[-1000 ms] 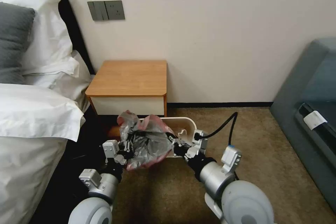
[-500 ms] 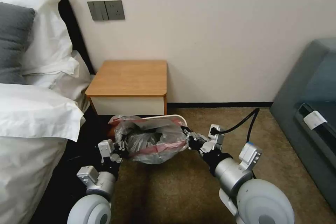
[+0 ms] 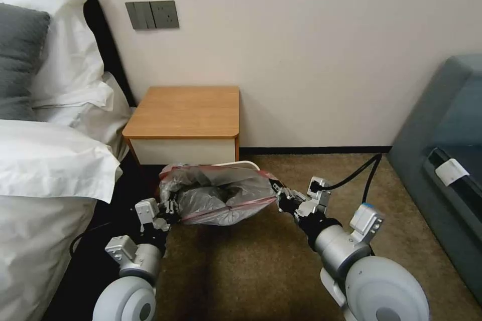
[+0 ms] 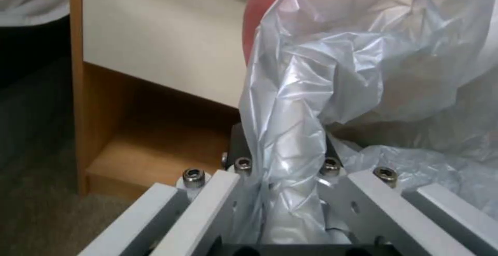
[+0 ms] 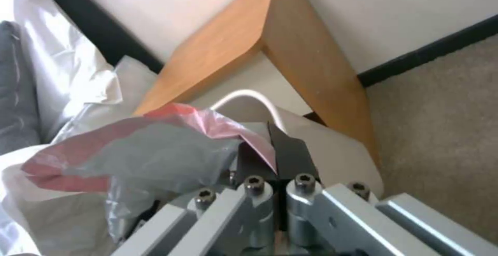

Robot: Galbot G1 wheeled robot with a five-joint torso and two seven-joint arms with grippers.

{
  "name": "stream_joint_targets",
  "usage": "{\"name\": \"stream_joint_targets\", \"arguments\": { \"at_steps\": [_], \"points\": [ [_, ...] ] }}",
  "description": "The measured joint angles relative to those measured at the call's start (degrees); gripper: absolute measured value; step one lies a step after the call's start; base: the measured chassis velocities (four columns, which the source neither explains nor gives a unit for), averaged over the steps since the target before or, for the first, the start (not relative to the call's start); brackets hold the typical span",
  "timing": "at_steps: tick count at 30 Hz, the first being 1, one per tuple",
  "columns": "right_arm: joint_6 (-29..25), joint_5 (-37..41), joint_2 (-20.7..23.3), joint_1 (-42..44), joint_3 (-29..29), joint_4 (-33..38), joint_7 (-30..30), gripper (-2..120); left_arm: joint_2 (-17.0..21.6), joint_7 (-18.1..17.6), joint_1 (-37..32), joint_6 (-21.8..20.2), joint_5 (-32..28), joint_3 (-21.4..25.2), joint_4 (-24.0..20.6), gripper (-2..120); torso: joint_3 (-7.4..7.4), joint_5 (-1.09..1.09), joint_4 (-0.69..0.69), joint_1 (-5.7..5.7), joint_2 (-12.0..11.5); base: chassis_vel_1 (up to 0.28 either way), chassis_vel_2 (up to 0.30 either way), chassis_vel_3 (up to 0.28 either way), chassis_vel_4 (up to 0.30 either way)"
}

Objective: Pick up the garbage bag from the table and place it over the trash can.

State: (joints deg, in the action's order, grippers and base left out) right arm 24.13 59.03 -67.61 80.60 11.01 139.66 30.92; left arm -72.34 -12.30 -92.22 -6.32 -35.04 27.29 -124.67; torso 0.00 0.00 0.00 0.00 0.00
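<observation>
garbage bag [image 3: 219, 193] stretched over trash can [image 3: 244, 163], left gripper [image 3: 170, 209] and right gripper [image 3: 279, 195] fingers clamped on its rim

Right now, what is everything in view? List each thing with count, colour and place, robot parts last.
garbage bag: one, translucent grey with pinkish-red rim, stretched open between both grippers over the bin.
trash can: one, beige, on the carpet in front of the table, mostly covered by the bag.
table: one, orange-brown top, white front, against the wall beside the bed.
pillows: white and one grey, on the bed at the left.
wall switch panel: one, grey, above the table.
sofa: one, grey-blue, at the right.
carpet: brown, floor.
left gripper: one, silver and black, shut on the bag's left edge.
right gripper: one, silver and black, shut on the bag's right rim.
</observation>
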Motion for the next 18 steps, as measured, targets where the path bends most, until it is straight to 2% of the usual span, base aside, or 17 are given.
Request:
{"name": "stream_joint_targets", "arguments": {
  "at_steps": [18],
  "points": [
    [-0.24,-2.20,-1.11,-2.32,0.73,-5.52,-0.23,0,0.15,2.36,-0.79,-0.28,-0.78,0.29,-1.43,6,0.00,0.00,0.00,0.00,0.00,0.000,0.000,0.000,0.000]
  ]
}}
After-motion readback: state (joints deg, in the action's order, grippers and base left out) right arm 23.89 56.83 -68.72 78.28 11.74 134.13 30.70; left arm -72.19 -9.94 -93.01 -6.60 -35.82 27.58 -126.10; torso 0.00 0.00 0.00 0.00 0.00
